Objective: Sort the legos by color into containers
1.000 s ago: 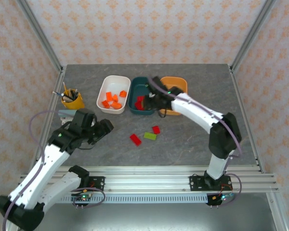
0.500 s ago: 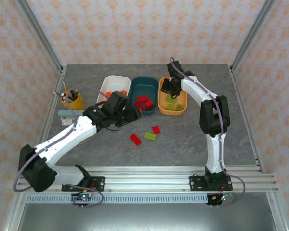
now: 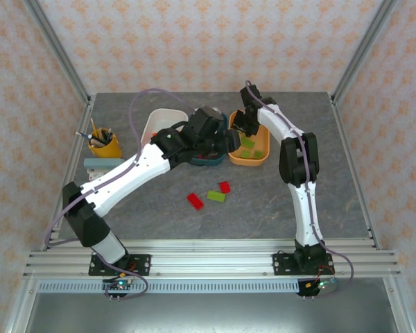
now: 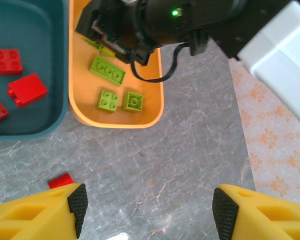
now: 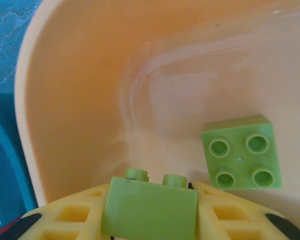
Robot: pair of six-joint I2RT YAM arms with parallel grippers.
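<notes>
The right gripper point(image 5: 150, 197) is inside the orange tub point(image 5: 65, 100), and its jaws squeeze a green brick point(image 5: 150, 215). A square green brick point(image 5: 241, 152) lies just past the jaws, on their right. The left gripper point(image 4: 150, 202) has its jaws wide open with nothing in them. A small red brick point(image 4: 60, 180) lies on the table point(image 4: 180, 160) by its left finger point(image 4: 40, 215)

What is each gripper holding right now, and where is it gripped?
The right gripper pinches a lime brick by its sides; the left gripper holds nothing.
</notes>
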